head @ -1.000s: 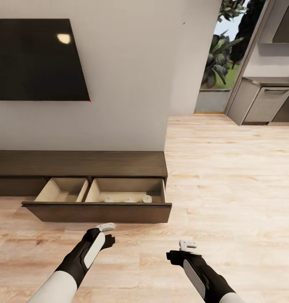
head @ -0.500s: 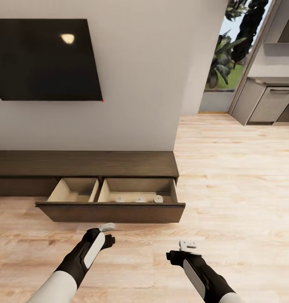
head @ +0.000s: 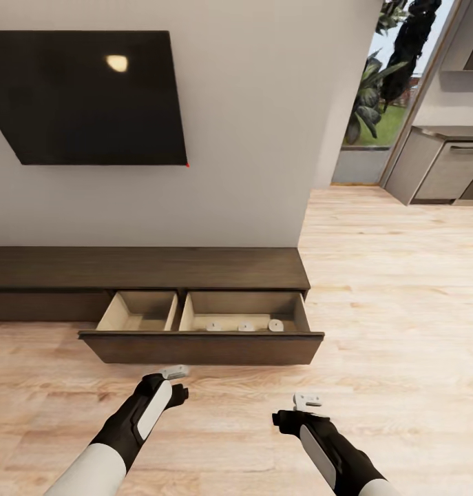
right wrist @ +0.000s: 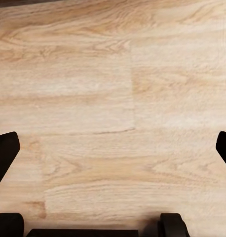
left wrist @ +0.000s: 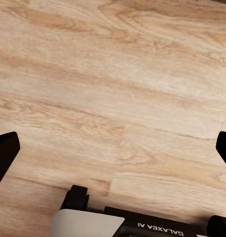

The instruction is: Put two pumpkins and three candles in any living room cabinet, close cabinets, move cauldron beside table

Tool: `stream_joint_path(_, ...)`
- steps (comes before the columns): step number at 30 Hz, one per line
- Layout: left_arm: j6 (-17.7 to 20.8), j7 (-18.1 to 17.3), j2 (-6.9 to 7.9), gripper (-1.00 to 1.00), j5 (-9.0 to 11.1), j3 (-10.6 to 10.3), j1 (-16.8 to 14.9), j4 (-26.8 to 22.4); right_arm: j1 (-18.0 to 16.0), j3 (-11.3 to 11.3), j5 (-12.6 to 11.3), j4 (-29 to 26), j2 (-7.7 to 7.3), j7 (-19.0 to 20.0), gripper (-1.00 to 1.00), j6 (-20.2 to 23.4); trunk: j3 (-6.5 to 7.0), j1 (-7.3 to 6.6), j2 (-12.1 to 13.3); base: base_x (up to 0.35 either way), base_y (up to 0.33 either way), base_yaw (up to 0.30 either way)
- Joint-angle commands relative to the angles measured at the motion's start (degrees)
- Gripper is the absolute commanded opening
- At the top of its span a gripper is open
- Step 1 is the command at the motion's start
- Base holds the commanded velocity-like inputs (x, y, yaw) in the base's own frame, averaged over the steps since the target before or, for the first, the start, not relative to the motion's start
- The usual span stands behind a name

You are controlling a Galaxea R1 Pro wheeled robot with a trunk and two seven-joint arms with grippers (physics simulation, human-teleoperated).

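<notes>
While the drawer hangs open: the cabinet (head: 146,270) looks mid-loading, not ready to shut
Candles (head: 244,326): all three sit in a row in the right compartment of the drawer (head: 202,347), so that bit looks done
Pumpkins: none in the drawer yet
Left gripper (head: 175,373): jaws spread, empty, low over the floor (left wrist: 118,89)
Right gripper (head: 307,400): same deal, released, nothing held

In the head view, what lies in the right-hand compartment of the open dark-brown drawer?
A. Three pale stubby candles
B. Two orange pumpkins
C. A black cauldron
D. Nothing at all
A: three short pale grey-white candles sit in a row near the front of the right-hand beige compartment of the pulled-out dark-brown wood drawer, while the smaller left-hand compartment looks bare.
</notes>
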Motion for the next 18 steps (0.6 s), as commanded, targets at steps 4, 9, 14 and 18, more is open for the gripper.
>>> stream_joint_path(4, 0.1, 0.6, 0.03, 1.00, 0.6, -0.2, 0.0, -0.1, 0.0, 0.3, -0.6, -0.1, -0.01, -0.6, 1.00, 0.2, -0.05, 0.00, 0.0, 0.000, 0.092, 0.000)
stream_joint_path(9, 0.0, 0.8, -0.03, 1.00, 0.5, -0.2, 0.0, -0.1, 0.0, 0.3, -0.6, -0.1, -0.05, -0.6, 1.00, 0.1, -0.05, 0.00, 0.0, 0.000, 0.018, 0.000)
stream_joint_path(14, 0.0, 1.0, -0.05, 1.00, 0.4, -0.2, 0.0, -1.5, 0.0, 0.3, -0.6, -0.1, -0.06, -0.5, 1.00, 0.1, -0.59, 0.66, -1.2, 0.000, 0.002, 0.000)
stream_joint_path(18, 0.0, 1.1, -0.05, 1.00, 0.4, -0.2, 0.0, -2.9, 0.0, 0.3, -0.6, -0.1, -0.06, -0.6, 1.00, 0.1, -1.31, 1.54, -2.8, 0.000, 0.000, 0.000)
